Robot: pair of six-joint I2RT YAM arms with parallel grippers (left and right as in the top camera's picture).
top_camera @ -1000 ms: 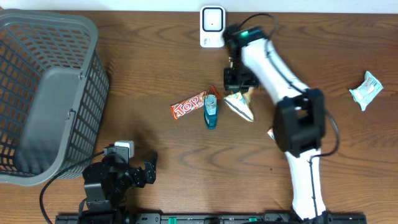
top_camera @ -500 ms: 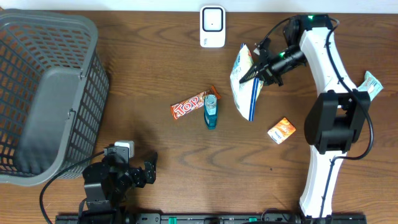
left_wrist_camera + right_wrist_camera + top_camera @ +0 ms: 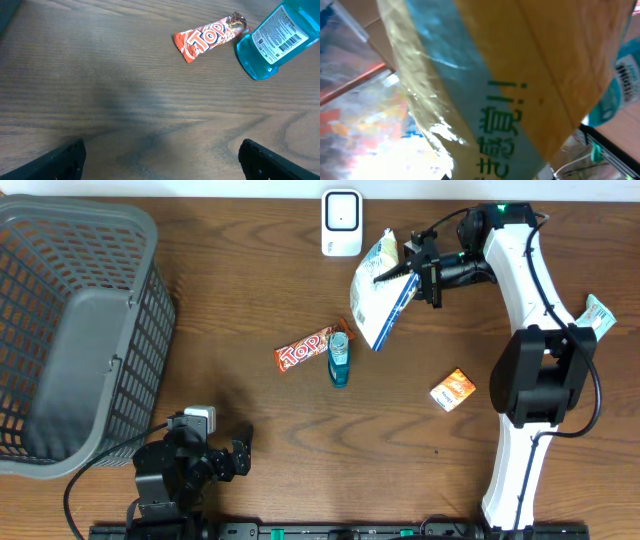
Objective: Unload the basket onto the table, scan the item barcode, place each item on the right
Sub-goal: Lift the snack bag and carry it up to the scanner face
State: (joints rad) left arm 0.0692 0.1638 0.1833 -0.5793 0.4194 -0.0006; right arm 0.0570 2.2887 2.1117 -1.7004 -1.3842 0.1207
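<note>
A white, yellow and blue snack bag (image 3: 375, 295) hangs tilted above the table, just right of and below the white barcode scanner (image 3: 341, 222) at the back edge. My right gripper (image 3: 415, 272) is shut on the bag's upper right edge. In the right wrist view the bag (image 3: 485, 90) fills most of the frame and partly hides the fingers. No barcode shows on it. My left gripper (image 3: 238, 455) rests at the front left, open and empty, its fingertips wide apart over bare wood in the left wrist view (image 3: 160, 160).
A red candy bar (image 3: 303, 352) and a blue bottle (image 3: 339, 360) lie mid-table. An orange packet (image 3: 453, 390) lies to the right, and a pale packet (image 3: 590, 325) sits near the right edge. A grey basket (image 3: 70, 330) fills the left side.
The right arm lifted the snack bag off the table beside the bottle, turned it and carried it up toward the scanner. The left arm has not moved.
</note>
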